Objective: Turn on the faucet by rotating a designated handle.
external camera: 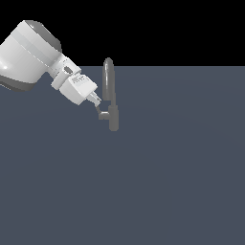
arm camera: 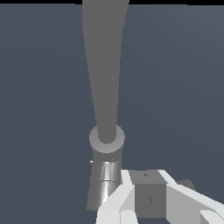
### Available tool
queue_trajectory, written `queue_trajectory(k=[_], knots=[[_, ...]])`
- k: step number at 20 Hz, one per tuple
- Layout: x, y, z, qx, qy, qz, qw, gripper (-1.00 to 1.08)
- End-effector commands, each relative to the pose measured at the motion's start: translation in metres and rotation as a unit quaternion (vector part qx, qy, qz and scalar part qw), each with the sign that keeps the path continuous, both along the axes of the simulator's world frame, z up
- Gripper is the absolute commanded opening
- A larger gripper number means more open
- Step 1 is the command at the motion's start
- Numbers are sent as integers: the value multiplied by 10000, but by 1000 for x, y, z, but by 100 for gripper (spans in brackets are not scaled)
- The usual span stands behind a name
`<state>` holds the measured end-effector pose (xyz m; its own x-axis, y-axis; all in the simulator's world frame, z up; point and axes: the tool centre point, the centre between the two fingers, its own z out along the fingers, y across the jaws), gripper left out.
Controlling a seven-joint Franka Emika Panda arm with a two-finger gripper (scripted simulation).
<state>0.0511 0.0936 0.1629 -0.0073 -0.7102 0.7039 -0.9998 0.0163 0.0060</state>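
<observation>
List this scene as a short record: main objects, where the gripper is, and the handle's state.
surface: plain grey floor
faucet: grey tap with a tall arched spout, upright
handle: thin lever jutting from the body toward the exterior view's left
gripper: white, at the handle's outer end, coming in from the exterior view's left
jaws: whether open or closed cannot be told
contact: fingertips at or very near the handle; a grasp is not confirmed

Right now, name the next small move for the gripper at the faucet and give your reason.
Probably a short push sideways against the handle to start it turning. The gripper sits at the lever beside the faucet, its fingertips apparently at the stub. Whether the jaws clasp it cannot be told from either view.
</observation>
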Motion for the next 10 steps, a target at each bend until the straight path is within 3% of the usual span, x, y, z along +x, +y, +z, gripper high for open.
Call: queue_trajectory(k=[1,5,7,10], knots=[[-14,0,-9,-21,90,-30,10000,-100],[-26,0,-15,-22,99,-38,9999,-100],[-18,0,-7,-11,18,-9,10000,-100],[-26,0,-22,-15,41,-18,10000,-100]])
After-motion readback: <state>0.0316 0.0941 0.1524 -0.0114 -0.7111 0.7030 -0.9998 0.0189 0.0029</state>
